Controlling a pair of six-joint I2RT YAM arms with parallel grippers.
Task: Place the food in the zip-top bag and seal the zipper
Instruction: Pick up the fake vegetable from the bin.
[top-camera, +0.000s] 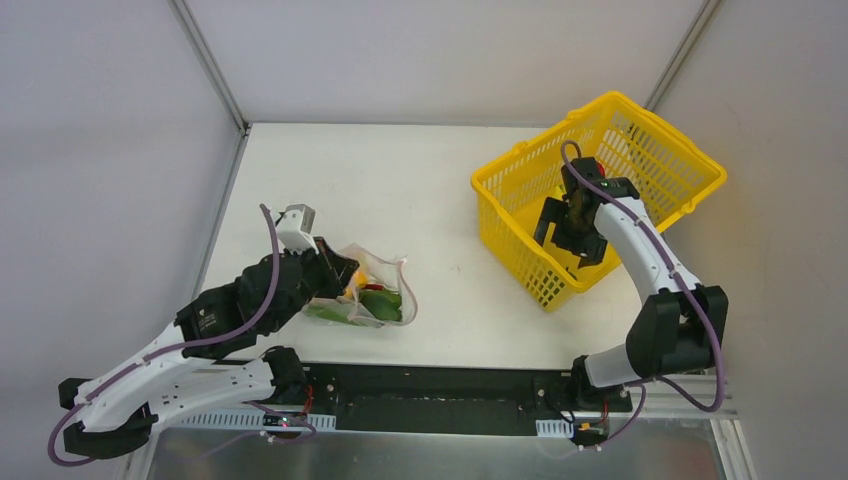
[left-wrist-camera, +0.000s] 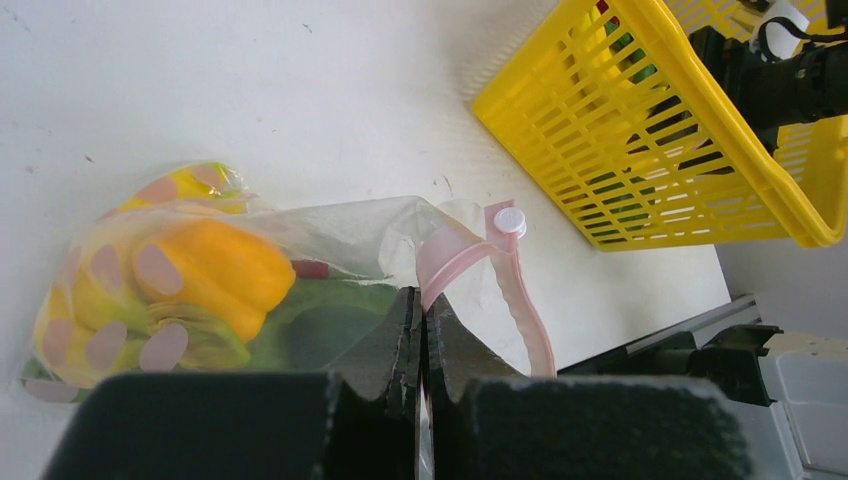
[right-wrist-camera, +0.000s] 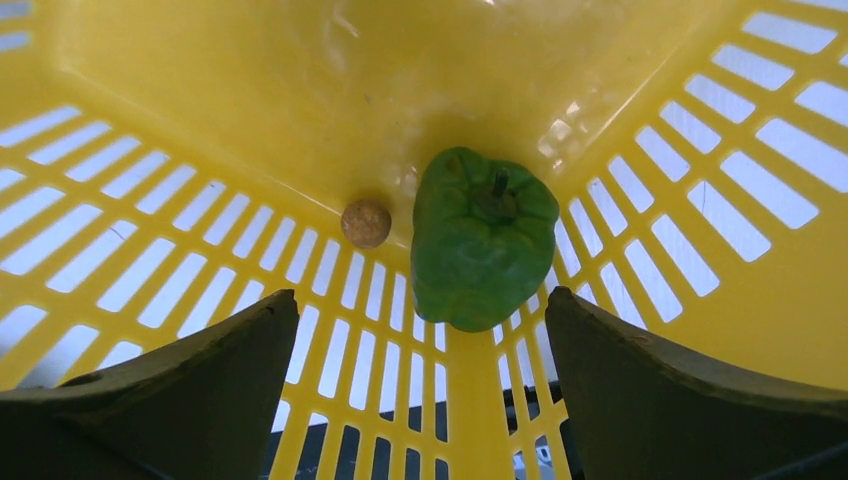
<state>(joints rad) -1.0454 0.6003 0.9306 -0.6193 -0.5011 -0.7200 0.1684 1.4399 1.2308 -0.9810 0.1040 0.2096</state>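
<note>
Now:
- Surface: white table (top-camera: 400, 180), matte, with a few faint scuffs in the left wrist view. Plain grey walls (top-camera: 430, 50) close it in; metal posts (top-camera: 210, 60) run up at the back corners. A black rail (top-camera: 430, 395) lies along the bottom edge of the overhead frame.
- Bag (top-camera: 375, 290): lower left of centre on the table, crumpled, its mouth held up off the table. A yellow pepper (left-wrist-camera: 215, 270) and something green show through the film. The pink zipper strip (left-wrist-camera: 520, 290) curls up, and a white slider (left-wrist-camera: 509, 220) sits at its top.
- Left gripper (left-wrist-camera: 420, 330): fingers clenched together at the bag's mouth edge, apparently pinching the pink strip itself.
- Basket (top-camera: 600, 190): yellow, slotted, upper right, well apart from the bag.
- Right gripper (right-wrist-camera: 420, 300): inside the basket, fingers spread wide, holding nothing.
- Green pepper (right-wrist-camera: 485, 240): on the basket floor, between the spread fingers and touching neither. A small tan ball (right-wrist-camera: 366, 222) lies just to its left.
</note>
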